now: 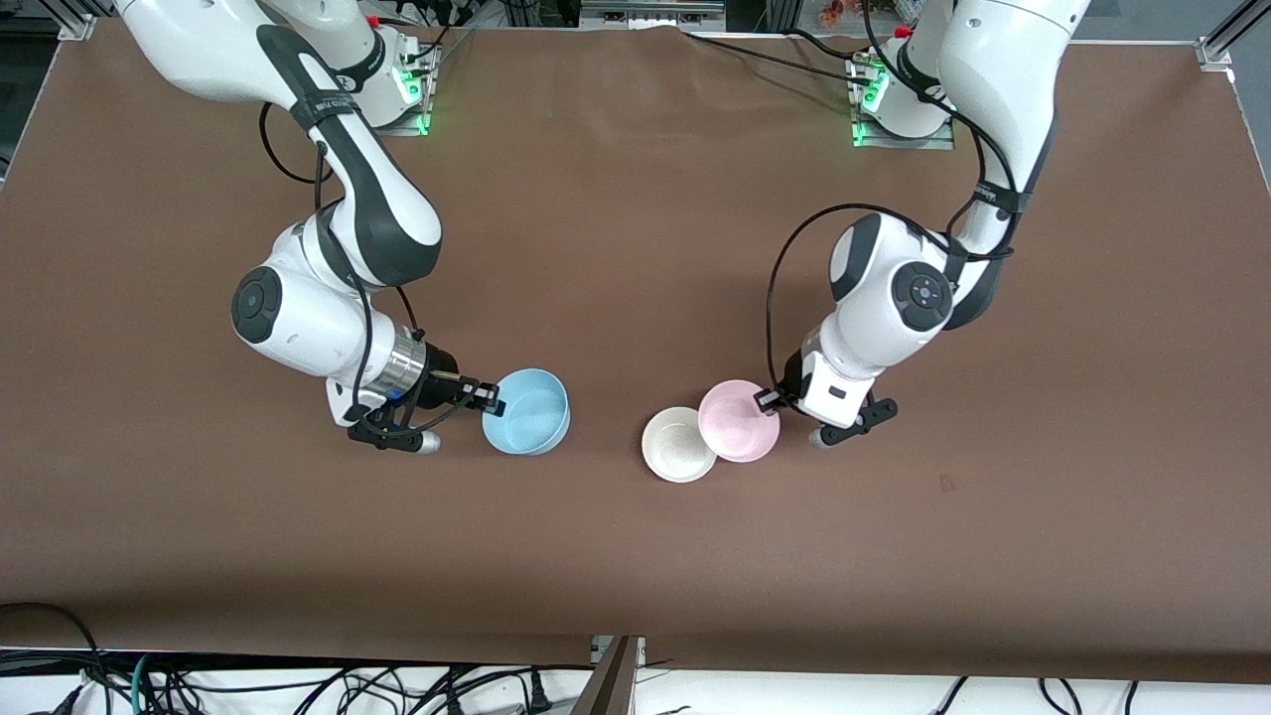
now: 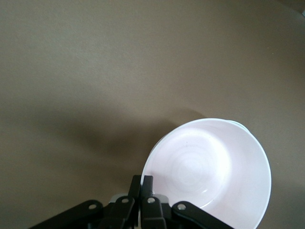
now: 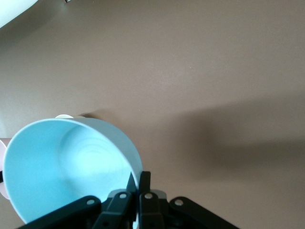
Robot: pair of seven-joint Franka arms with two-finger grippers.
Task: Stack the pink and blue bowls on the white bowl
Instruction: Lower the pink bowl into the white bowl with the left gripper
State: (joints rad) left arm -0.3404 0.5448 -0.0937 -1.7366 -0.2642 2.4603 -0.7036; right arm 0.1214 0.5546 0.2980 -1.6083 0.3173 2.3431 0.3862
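While the white bowl (image 1: 678,445) sits on the table (image 1: 635,556) nearest the front camera, the pink bowl (image 1: 739,420) hangs tilted just beside it, overlapping its rim toward the left arm's end. The left gripper (image 1: 772,398) has its jaws pinched tight on the pink rim; the left wrist view confirms it, fingers (image 2: 141,183) clamped on the pink bowl's (image 2: 209,171) edge. Over toward the right arm's end, well apart, the blue bowl (image 1: 527,411) is tilted too, the right gripper (image 1: 490,397) closed on its rim. Right wrist view: fingers (image 3: 139,183) squeezed on the blue bowl's (image 3: 71,171) wall.
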